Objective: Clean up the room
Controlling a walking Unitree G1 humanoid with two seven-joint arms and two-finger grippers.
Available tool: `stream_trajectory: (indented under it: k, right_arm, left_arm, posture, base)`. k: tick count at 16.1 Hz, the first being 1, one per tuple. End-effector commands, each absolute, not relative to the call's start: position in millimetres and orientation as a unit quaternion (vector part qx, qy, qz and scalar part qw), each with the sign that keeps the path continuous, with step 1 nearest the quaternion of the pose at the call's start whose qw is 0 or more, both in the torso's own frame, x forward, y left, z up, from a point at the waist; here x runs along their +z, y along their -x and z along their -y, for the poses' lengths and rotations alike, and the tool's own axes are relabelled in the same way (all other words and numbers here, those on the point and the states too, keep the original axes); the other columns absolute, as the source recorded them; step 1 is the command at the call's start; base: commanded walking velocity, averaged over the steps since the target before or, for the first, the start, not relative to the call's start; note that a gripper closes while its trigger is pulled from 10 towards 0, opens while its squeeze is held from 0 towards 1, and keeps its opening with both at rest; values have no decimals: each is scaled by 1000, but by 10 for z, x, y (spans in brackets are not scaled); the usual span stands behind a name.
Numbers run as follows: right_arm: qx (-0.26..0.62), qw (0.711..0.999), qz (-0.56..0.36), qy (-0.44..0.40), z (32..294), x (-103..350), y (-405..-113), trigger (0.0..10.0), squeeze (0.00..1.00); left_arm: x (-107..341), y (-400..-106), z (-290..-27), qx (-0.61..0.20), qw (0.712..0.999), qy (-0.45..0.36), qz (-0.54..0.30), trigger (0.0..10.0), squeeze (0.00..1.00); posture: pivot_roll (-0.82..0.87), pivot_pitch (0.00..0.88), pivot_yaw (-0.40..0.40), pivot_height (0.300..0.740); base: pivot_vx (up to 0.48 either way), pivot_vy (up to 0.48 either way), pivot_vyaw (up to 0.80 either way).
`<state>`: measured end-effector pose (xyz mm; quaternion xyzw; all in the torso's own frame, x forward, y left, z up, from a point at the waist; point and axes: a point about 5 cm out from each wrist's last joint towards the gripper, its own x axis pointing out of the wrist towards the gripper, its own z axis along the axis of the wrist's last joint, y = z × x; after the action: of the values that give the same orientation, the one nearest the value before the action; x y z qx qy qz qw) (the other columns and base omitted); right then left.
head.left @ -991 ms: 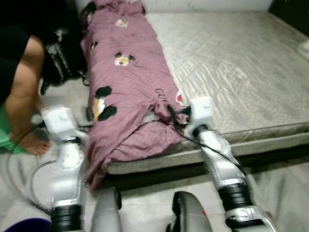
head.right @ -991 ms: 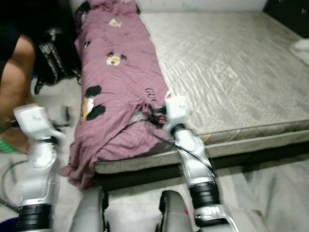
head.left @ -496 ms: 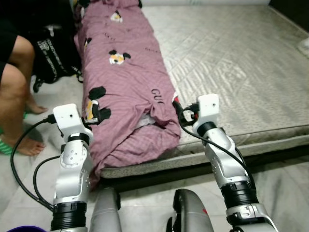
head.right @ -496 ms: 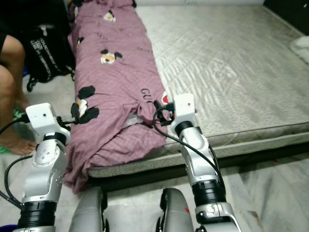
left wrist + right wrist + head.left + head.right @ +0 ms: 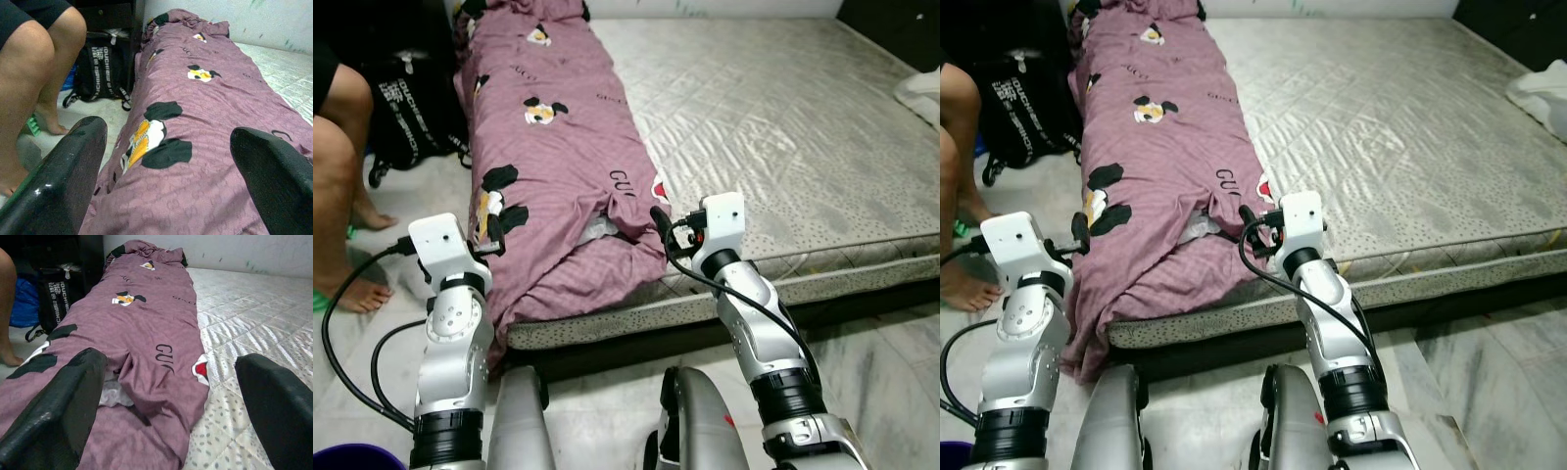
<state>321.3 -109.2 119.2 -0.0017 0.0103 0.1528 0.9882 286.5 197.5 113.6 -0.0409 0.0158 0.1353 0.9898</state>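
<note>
A mauve blanket (image 5: 558, 166) printed with cartoon figures lies in a long heap along the left side of a bare grey mattress (image 5: 783, 127), its near end drooping over the edge. My left gripper (image 5: 494, 233) hovers open beside the blanket's hanging left edge; in the left wrist view its fingers (image 5: 73, 166) stand wide apart with the fabric between and beyond them. My right gripper (image 5: 664, 230) is open at the blanket's near right corner, just above the mattress. In the right wrist view the gripper (image 5: 168, 357) holds nothing.
A person's bare legs (image 5: 342, 176) stand on the floor at the left, next to a black backpack (image 5: 406, 108). Something white (image 5: 922, 93) lies at the mattress's far right. A purple tub (image 5: 352, 458) and black cables sit by my left side.
The camera has tilted and steadied. My left arm has moved level to the blanket's left edge. The right gripper has backed slightly off the blanket corner. The person's legs have drawn away leftward.
</note>
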Motion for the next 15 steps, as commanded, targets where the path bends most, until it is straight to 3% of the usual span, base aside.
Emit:
stream_trajectory:
  k: [1,3,7,11,15]
  right_arm:
    - [153,988,-14,4,1116,1189,-3224,10000,0]
    - [158,987,-16,9,1101,1186,-3222,10000,0]
    - [161,987,-15,8,1099,1186,-3222,10000,0]
    - [165,986,-18,12,1089,1175,-3223,10000,0]
    - [170,985,-17,15,1072,1169,-3215,10000,0]
  left_arm:
    - [1148,-2876,-1959,133,990,43,-16,10000,0]
    - [1149,-2876,-1960,133,990,43,-16,10000,0]
    - [1148,-2881,-1957,134,990,46,-15,10000,0]
    - [1145,-2885,-1953,134,990,48,-16,10000,0]
    - [1143,-2884,-1950,132,990,54,-14,10000,0]
  posture:
    - [38,53,-60,571]
    - [38,53,-60,571]
    - [40,50,-61,526]
    - [40,46,-63,526]
    - [41,42,-63,526]
  base:
    - [0,0,0]
    - [0,0,0]
    - [0,0,0]
    - [0,0,0]
    - [0,0,717]
